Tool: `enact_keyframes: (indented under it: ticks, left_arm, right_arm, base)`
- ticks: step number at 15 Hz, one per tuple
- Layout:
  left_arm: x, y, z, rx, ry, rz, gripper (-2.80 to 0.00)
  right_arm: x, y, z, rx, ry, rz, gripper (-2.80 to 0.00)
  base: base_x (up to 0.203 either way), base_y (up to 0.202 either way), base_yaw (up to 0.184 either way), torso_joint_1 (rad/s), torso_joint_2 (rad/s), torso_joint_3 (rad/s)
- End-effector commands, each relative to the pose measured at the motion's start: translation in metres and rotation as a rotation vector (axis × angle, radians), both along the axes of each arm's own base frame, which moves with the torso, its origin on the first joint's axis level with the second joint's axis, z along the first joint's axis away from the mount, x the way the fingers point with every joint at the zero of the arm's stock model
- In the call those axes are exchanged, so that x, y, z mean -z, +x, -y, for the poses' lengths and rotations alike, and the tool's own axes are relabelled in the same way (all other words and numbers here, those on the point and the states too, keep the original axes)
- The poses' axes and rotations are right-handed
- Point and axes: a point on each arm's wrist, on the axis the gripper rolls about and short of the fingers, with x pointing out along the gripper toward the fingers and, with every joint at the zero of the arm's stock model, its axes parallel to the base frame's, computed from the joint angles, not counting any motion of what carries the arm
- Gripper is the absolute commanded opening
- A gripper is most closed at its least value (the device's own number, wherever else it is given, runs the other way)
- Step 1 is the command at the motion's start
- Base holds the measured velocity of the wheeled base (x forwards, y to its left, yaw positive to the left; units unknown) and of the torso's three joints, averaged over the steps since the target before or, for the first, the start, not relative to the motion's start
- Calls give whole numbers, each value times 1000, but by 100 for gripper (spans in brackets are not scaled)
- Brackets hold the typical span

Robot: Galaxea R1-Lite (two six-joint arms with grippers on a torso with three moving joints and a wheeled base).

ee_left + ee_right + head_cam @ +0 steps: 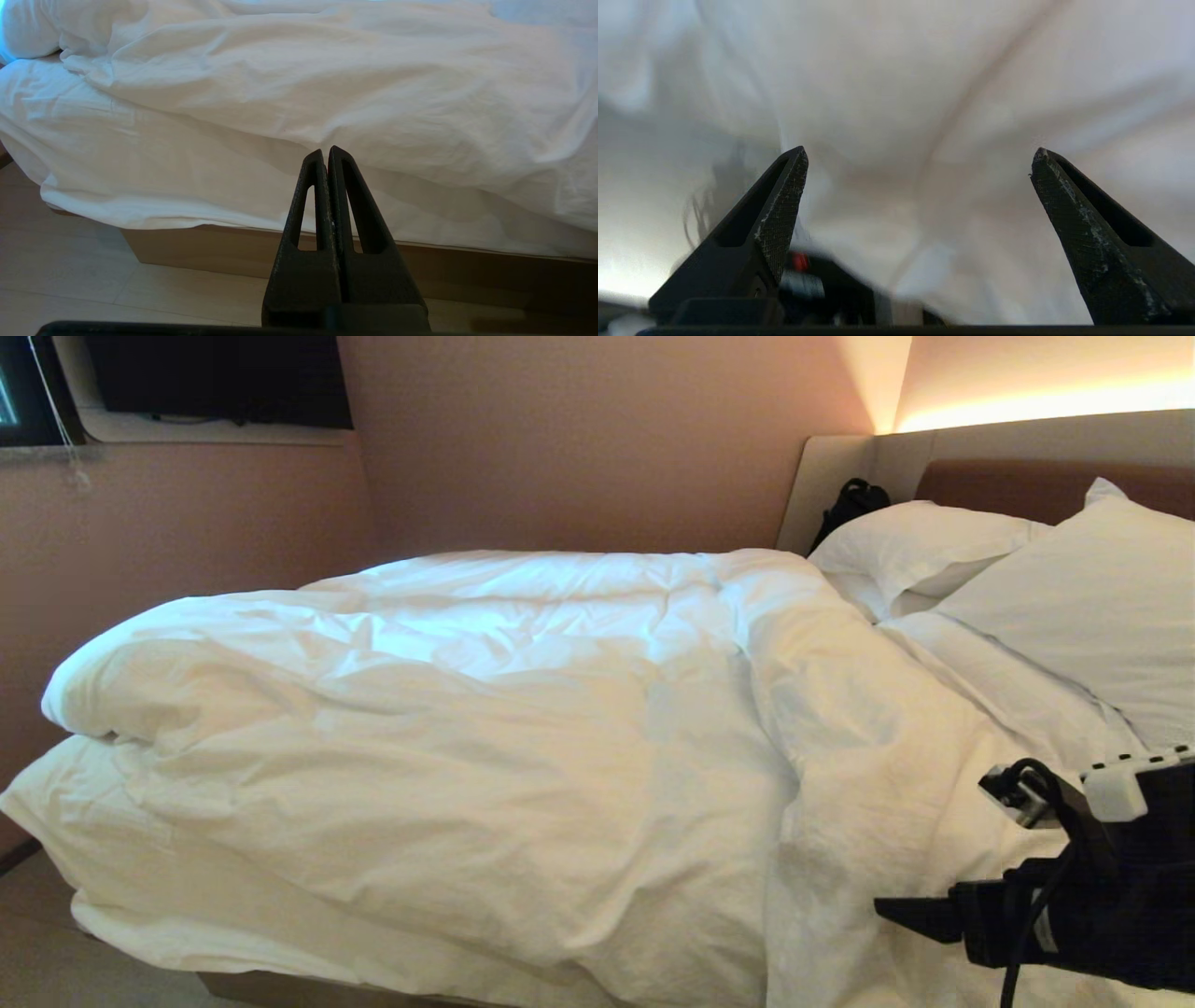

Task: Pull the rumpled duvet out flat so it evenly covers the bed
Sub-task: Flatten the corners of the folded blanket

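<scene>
1. Our right tool (920, 158) hangs spread wide, empty, close over the duvet (467, 728), near the pillows (1027, 588).
2. We should pinch a thick fold, then draw it toward the pillows.
3. The duvet lies bunched on the bed (196, 247).
4. Our left tool (325, 156), pressed shut, waits beside the bed.

Black textured wedge-shaped pincer fingers (782, 205) with cut-out slots, black cable (1046, 877), white connector block (1116, 791).
</scene>
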Motion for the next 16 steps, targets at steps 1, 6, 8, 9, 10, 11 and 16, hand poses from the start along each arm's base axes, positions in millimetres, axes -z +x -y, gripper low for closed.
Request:
enact_keyframes:
  ticks: [1,6,8,9,10,11,16]
  left_arm:
    - [0,0,0,0,0,0,-280]
    - [0,0,0,0,0,0,-280]
    - [0,0,0,0,0,0,-280]
    - [0,0,0,0,0,0,-280]
    - [0,0,0,0,0,0,-280]
    - [0,0,0,0,0,0,-280]
    - [0,0,0,0,0,0,-280]
  right_arm:
    - [-12,12,-4,40,49,97,0]
    - [-37,31,-8,116,73,188,0]
    - [-44,43,-10,164,48,219,0]
    - [-44,44,-10,170,45,222,0]
    - [-45,50,-12,184,37,227,0]
    - [-39,63,-15,204,14,210,0]
    - [21,81,-20,269,-133,27,0]
  base:
    - [0,0,0,0,0,0]
    - [0,0,0,0,0,0]
    - [0,0,0,0,0,0]
    - [0,0,0,0,0,0]
    - [0,0,0,0,0,0]
    - [0,0,0,0,0,0]
    - [0,0,0,0,0,0]
